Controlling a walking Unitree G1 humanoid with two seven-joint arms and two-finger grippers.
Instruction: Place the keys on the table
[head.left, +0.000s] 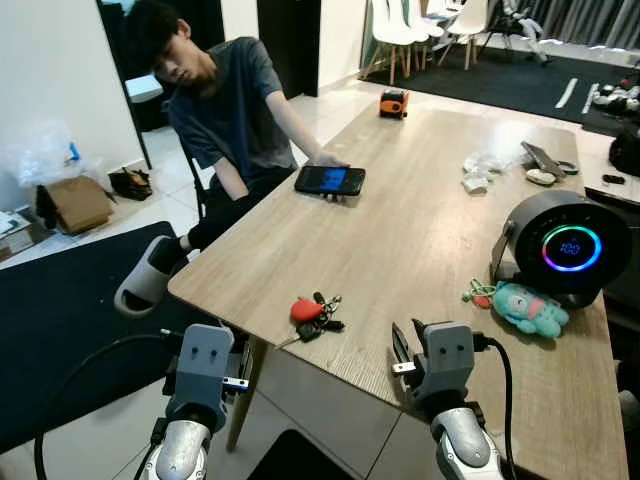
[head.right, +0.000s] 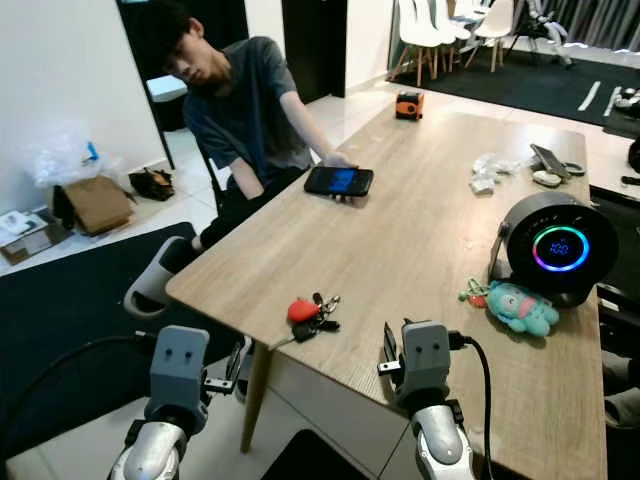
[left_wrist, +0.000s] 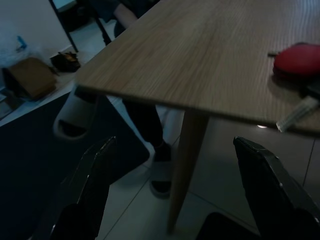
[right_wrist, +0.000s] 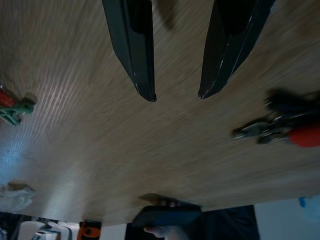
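The keys (head.left: 314, 314) are seen lying on the surface (head.left: 420, 240) near its near edge, held by nothing. The right gripper (right_wrist: 176, 95) and the left gripper (left_wrist: 175, 200) are both spread and empty. The placing is judged done.

No legible text, brand, number or sign anywhere. Faint pale marks at the centre of the glowing ring on the round black speaker-like device (head.left: 566, 247) standing on the light wooden counter (head.left: 420, 210), too small to read. Blue-lit screen of the black phone (head.left: 330, 180), nothing readable.
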